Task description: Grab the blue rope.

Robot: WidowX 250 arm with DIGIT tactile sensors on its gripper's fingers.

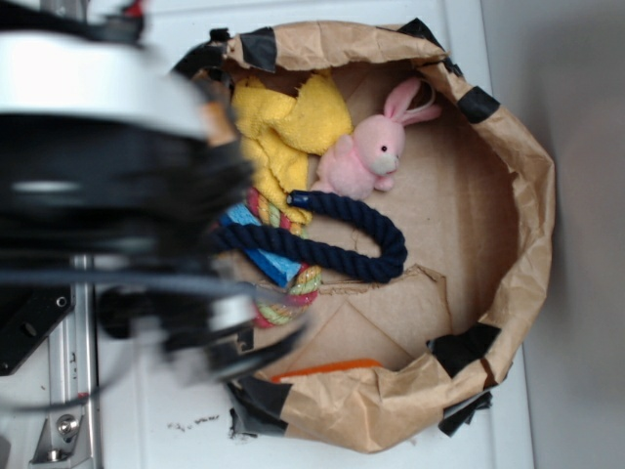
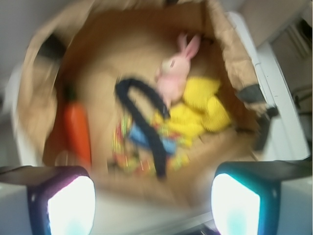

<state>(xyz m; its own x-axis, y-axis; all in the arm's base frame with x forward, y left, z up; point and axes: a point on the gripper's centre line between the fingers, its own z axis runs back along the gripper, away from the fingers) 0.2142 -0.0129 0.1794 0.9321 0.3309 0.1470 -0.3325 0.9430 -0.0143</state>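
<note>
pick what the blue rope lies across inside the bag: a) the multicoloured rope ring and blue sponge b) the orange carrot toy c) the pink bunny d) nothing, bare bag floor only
a: in the exterior view the blue rope bends in a U, and its lower strand crosses over the multicoloured rope ring and the blue sponge, apart from the pink bunny.

A white tabletop [image 1: 488,430] under bright, even light; a grey surface at right, perhaps floor.
</note>
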